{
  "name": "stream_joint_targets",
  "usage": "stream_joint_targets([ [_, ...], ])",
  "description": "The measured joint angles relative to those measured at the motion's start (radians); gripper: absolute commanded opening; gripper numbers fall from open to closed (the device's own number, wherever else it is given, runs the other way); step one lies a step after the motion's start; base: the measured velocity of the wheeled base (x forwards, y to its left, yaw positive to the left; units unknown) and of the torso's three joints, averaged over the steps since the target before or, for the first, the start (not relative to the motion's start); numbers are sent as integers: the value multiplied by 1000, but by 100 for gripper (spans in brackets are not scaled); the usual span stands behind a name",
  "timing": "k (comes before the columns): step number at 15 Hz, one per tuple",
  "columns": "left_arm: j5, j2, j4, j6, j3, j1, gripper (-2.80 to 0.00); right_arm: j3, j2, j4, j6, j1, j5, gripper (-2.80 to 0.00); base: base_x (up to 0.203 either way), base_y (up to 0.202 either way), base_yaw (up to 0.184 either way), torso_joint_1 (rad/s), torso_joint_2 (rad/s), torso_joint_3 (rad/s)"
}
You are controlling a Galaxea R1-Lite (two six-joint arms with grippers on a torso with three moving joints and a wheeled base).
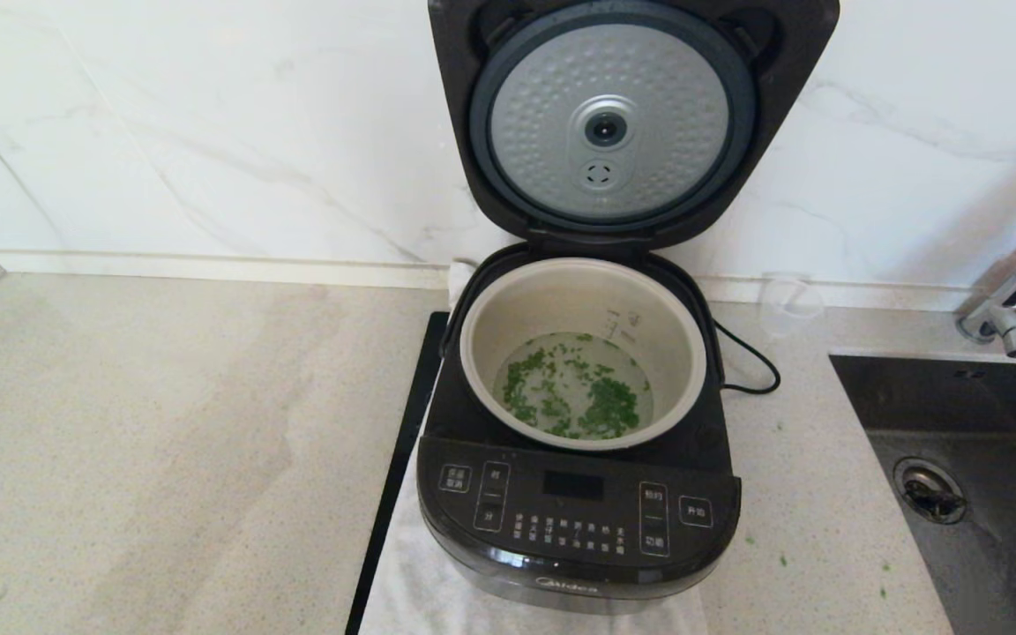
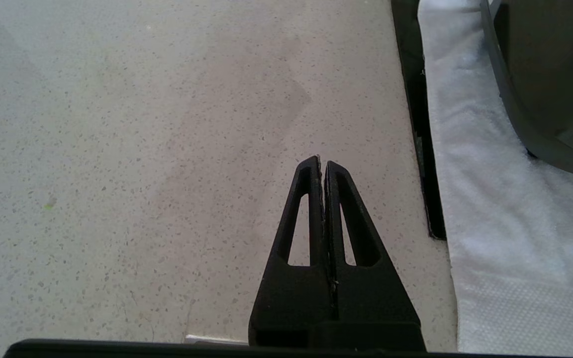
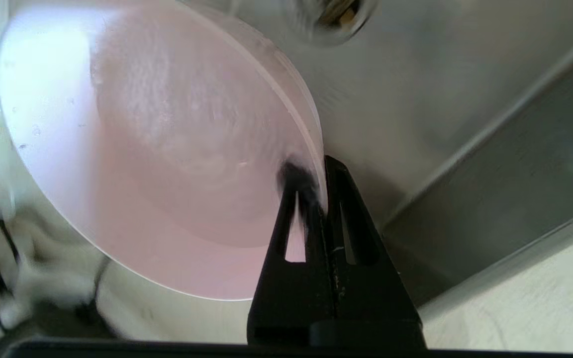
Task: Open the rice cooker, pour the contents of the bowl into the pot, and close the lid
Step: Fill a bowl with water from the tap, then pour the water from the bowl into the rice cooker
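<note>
The black rice cooker (image 1: 574, 520) stands in the middle of the counter with its lid (image 1: 614, 123) swung up, silver underside showing. Chopped green bits (image 1: 574, 392) lie scattered in water at the bottom of the beige pot (image 1: 676, 353). In the right wrist view my right gripper (image 3: 319, 171) is shut on the rim of the pale pink bowl (image 3: 157, 149), which is tilted, holds no greens and hangs over the steel sink (image 3: 465, 99). My left gripper (image 2: 322, 164) is shut on nothing, high over the counter left of the cooker (image 2: 550, 74). Neither arm shows in the head view.
A white cloth (image 1: 402, 582) and a black mat edge (image 1: 393, 476) lie under the cooker. The sink (image 1: 984, 494) with a tap (image 1: 1015, 304) is on the right. A clear cup (image 1: 790, 300) stands behind the cooker's cord (image 1: 750, 370). Green specks (image 1: 781, 560) dot the counter.
</note>
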Motion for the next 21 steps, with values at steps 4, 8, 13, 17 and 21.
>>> stream_joint_targets([
  [4, 0, 0, 0, 0, 0, 0, -280, 126, -180, 26, -25, 179, -45, -280, 0, 0, 0, 0, 0, 0],
  [8, 0, 0, 0, 0, 0, 0, -280, 138, -337, 167, -5, 429, -107, -280, 0, 0, 0, 0, 0, 0],
  [13, 0, 0, 0, 0, 0, 0, -280, 75, -455, 282, 103, 752, -212, -280, 0, 0, 0, 0, 0, 0],
  [17, 0, 0, 0, 0, 0, 0, -280, 42, -482, 306, 168, 967, -282, -280, 0, 0, 0, 0, 0, 0],
  [21, 0, 0, 0, 0, 0, 0, -280, 24, -478, 310, 192, 1147, -318, -280, 0, 0, 0, 0, 0, 0],
])
